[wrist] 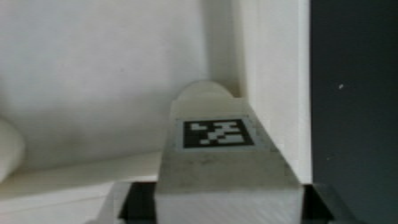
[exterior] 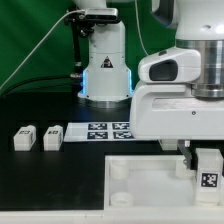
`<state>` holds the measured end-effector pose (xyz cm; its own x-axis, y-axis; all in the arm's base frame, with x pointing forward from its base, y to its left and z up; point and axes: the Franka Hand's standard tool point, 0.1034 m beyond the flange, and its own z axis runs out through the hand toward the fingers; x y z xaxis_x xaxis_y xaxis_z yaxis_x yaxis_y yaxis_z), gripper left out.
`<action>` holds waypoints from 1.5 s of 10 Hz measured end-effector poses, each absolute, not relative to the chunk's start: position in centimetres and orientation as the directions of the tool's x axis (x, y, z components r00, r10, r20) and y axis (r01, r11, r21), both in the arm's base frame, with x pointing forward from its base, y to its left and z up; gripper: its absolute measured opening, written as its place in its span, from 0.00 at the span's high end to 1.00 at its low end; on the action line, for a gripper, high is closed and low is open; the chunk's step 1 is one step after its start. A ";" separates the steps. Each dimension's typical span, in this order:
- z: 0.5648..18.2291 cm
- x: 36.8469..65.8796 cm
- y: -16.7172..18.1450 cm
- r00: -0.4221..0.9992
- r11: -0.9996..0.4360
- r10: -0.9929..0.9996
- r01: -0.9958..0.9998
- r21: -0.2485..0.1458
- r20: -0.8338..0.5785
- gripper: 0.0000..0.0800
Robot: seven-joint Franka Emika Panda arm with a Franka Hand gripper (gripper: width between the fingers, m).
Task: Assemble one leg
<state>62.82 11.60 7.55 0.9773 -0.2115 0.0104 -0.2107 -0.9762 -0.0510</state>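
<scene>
My gripper is shut on a leg, a small white block with a black-and-white tag, held upright at the near right corner of the large white panel. In the wrist view the leg fills the space between my dark fingers, its rounded end pointing at the panel close to the panel's edge. I cannot tell whether the leg's end touches the panel. Two more legs lie on the black table at the exterior view's left.
The marker board lies behind the panel, beside the spare legs. The arm's base, with a blue light, stands at the back. Black table shows past the panel's edge in the wrist view.
</scene>
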 end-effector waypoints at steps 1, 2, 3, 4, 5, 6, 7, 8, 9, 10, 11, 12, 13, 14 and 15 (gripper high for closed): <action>7.5 62.8 11.6 0.960 -0.959 -0.278 -0.278 -0.052 0.007 0.64; 7.5 62.8 11.6 0.910 -0.909 -0.414 -0.413 -0.053 -0.003 0.64; 7.5 62.7 11.6 0.813 -0.812 -0.582 -0.582 -0.035 -0.025 0.64; 7.6 62.8 11.6 0.669 -0.669 -0.742 -0.743 -0.020 -0.038 0.64; 7.5 62.9 11.4 0.458 -0.457 -0.887 -0.889 -0.025 -0.056 0.64; 7.3 62.9 11.2 0.260 -0.258 -0.963 -0.966 -0.029 -0.076 0.64; 7.3 62.8 11.3 0.130 -0.129 -0.989 -0.992 -0.019 -0.077 0.64; 7.3 62.8 11.4 0.036 -0.035 -0.997 -0.999 -0.012 -0.074 0.64; 7.3 62.7 11.5 -0.062 0.063 -0.995 -0.998 -0.002 -0.080 0.64; 7.3 62.8 11.4 -0.130 0.131 -0.988 -0.991 0.003 -0.084 0.64; 7.3 62.7 11.4 -0.125 0.125 -0.989 -0.992 0.003 -0.084 0.64; 7.3 62.7 11.4 -0.121 0.121 -0.989 -0.993 0.003 -0.084 0.42; 7.3 62.7 11.4 -0.083 0.084 -0.993 -0.996 0.000 -0.084 0.42; 7.3 62.7 11.6 -0.012 0.013 -0.997 -1.000 -0.008 -0.082 0.24; 7.4 62.9 12.4 0.119 -0.117 -0.990 -0.993 -0.036 -0.074 0.20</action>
